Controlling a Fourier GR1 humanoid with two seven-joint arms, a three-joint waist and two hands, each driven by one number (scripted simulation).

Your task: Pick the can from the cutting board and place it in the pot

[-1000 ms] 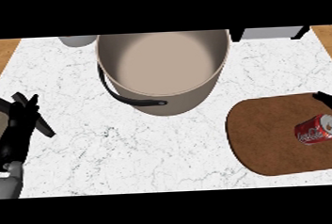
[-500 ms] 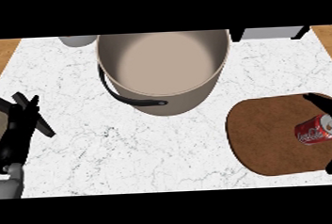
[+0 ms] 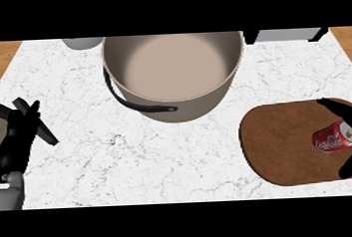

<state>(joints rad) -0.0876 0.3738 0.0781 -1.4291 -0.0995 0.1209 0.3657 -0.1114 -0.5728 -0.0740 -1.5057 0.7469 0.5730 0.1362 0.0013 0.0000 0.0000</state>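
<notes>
The white marble surface [image 3: 137,162] carries a big beige pot [image 3: 200,102] at the back, its black handle facing the near side. To the right lies a round brown cutting board [image 3: 283,140]. The left hand [image 3: 17,140] rests at the left edge, fingers straight. The right hand [image 3: 341,109] is spread at the right edge, with fingers either side of the red can [image 3: 336,137] — standing upright on the board, well apart from the pot.

The white marble counter [image 3: 137,157] carries a large pot [image 3: 189,107] at centre rear and a brown oval board [image 3: 283,145] at right front. A grey vessel [image 3: 82,43] and a grey box [image 3: 286,34] stand at the rear edge.
</notes>
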